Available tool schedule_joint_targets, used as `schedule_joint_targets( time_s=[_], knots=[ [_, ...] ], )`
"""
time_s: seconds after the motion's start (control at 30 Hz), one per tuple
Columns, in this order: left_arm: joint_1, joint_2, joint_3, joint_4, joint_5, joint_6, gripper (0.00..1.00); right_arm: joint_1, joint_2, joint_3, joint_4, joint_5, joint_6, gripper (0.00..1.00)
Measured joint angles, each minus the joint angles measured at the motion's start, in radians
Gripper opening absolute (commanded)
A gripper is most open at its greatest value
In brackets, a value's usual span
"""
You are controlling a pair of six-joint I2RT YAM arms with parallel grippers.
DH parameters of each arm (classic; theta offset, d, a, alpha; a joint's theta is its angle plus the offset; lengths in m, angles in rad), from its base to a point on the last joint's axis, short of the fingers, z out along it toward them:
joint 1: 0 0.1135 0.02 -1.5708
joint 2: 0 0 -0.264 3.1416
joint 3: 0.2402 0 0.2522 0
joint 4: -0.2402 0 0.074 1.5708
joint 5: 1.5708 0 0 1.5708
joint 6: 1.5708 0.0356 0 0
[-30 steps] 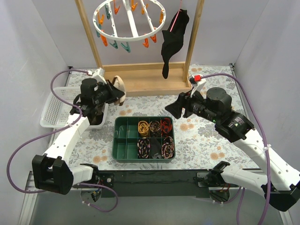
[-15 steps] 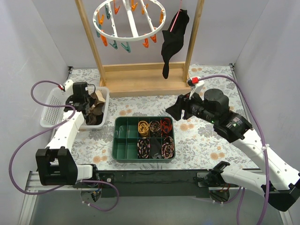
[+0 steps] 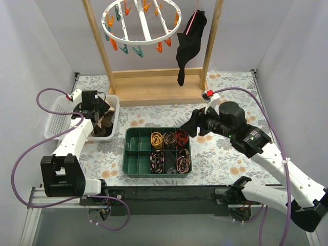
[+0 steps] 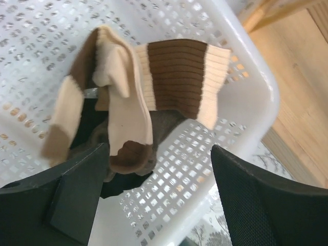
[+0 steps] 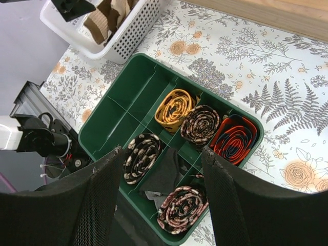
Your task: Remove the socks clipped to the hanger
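Note:
The hanger (image 3: 144, 26), a white spoked ring fringed with orange and teal pegs, hangs at the top of the wooden frame with no socks showing on its pegs. A brown and cream sock (image 4: 174, 72) lies loose on darker socks in the white basket (image 4: 246, 102). My left gripper (image 4: 159, 159) hovers just above it, open, with nothing between the fingers. In the top view the left gripper (image 3: 98, 110) is over the basket (image 3: 55, 122). My right gripper (image 3: 188, 126) stands open and empty over the green tray (image 3: 132, 154).
A black garment with a pink strip (image 3: 188, 43) hangs by the frame's right post. The wooden frame base (image 3: 154, 91) crosses the back of the table. The green tray (image 5: 102, 128) holds several rolled patterned bundles (image 5: 174, 107) in its compartments. The basket (image 5: 134, 35) sits left of it.
My left arm swung left from the frame base to over the basket, then opened and let go of the brown and cream sock. The right gripper dipped a little over the tray.

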Motion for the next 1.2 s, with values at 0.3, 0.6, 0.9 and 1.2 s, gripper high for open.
schedule_joint_targets(
  time_s=[0.3, 0.6, 0.9, 1.2],
  knots=[
    [-0.218, -0.024, 0.137, 0.057, 0.100, 0.117, 0.81, 0.000, -0.015, -0.071, 0.039, 0.010, 0.093, 0.71],
    [-0.442, -0.239, -0.010, 0.306, 0.476, 0.095, 0.82, 0.000, -0.126, -0.282, 0.146, 0.071, 0.232, 0.81],
    [-0.474, -0.688, -0.435, 0.552, 0.737, -0.018, 0.83, 0.000, -0.398, -0.651, 0.287, 0.137, 0.394, 0.96],
    [-0.478, -1.189, -0.813, 0.728, 0.847, -0.235, 0.83, 0.000, -0.782, -0.991, 0.339, 0.197, 0.529, 0.98]
  ],
)
